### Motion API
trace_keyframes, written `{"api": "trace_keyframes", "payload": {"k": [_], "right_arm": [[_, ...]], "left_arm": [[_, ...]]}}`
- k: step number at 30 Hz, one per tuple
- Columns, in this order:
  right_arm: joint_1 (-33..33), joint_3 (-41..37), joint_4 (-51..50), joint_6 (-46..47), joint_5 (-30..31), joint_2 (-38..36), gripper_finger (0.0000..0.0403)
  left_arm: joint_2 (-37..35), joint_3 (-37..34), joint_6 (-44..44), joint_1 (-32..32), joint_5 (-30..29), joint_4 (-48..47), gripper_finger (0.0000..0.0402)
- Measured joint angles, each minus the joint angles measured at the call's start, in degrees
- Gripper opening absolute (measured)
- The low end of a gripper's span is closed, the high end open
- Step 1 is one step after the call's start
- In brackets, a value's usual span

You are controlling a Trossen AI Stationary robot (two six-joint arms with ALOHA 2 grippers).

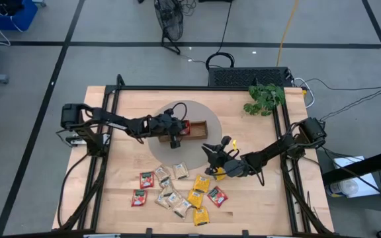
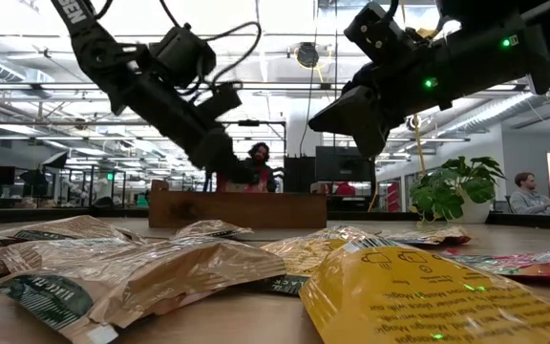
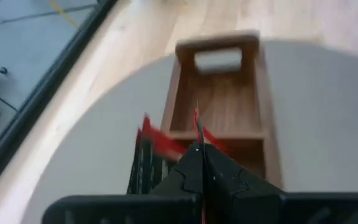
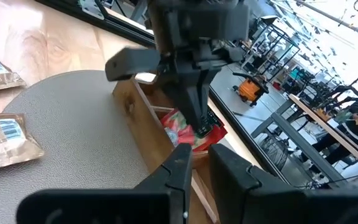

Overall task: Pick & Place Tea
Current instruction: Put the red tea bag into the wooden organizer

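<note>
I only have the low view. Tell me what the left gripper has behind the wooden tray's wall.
Observer: The left gripper is shut on a red sachet, over the wooden tray.
Operator: Say which part of the tray.
Observer: The middle compartment. The next compartment along is bare wood.
Operator: Report the right gripper.
Observer: The right gripper hovers over the grey round mat beside the tray, facing the left gripper.

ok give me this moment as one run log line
left gripper: shut on red tea sachet, over wooden tray | right gripper: part open, empty, hovering beside pile | tea pile: on table
</note>
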Motion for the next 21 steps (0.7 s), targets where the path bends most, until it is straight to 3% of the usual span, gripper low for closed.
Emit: {"api": "trace_keyframes", "payload": {"k": [5, 10, 21], "right_arm": [[0.0, 0.0, 0.0, -0.2, 0.0, 0.0, 0.0039], [0.0, 0.0, 0.0, -0.2, 0.0, 0.0, 0.0041], [0.0, 0.0, 0.0, 0.6, 0.0, 0.0, 0.0040]], "left_arm": [[-2.9, 0.0, -1.9, -1.6, -4.5, -2.1, 0.0017], [-4.4, 0.0, -2.6, -2.4, -11.4, -7.1, 0.0059], [-4.6, 0.0, -2.1, -2.7, -11.6, -4.4, 0.0144]]}}
